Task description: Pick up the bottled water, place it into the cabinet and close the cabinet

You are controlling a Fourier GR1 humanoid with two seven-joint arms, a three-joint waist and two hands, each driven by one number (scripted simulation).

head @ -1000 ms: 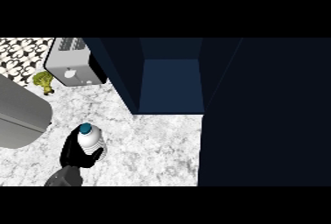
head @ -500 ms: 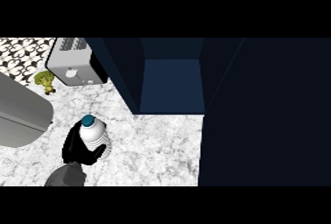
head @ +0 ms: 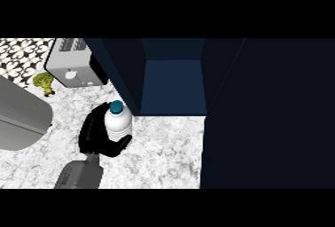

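The counter (head: pixel 163 150) is a pale marble-patterned top with grey veining, filling the lower left and middle of the head view; at the far upper left a strip of black-and-white patterned tile (head: pixel 23 55) backs it. A dark navy cabinet (head: pixel 173 88) stands open at the back of the counter, its blue inner floor visible between 2 side walls, and a large dark door panel (head: pixel 268 115) takes up the whole right side. On the counter there is 1 silver toaster (head: pixel 73 66) near the tile, 1 small green vegetable (head: pixel 44 82) just left of it, and 1 grey rounded metal body (head: pixel 20 117) at the left edge. There is 1 bottled water (head: pixel 118 123), white with a teal cap, upright and just in front of the cabinet's left wall. The left hand (head: pixel 97 133) is curled round the bottle, fingers wrapping its lower half, with 1 grey forearm (head: pixel 78 174) coming in from below.
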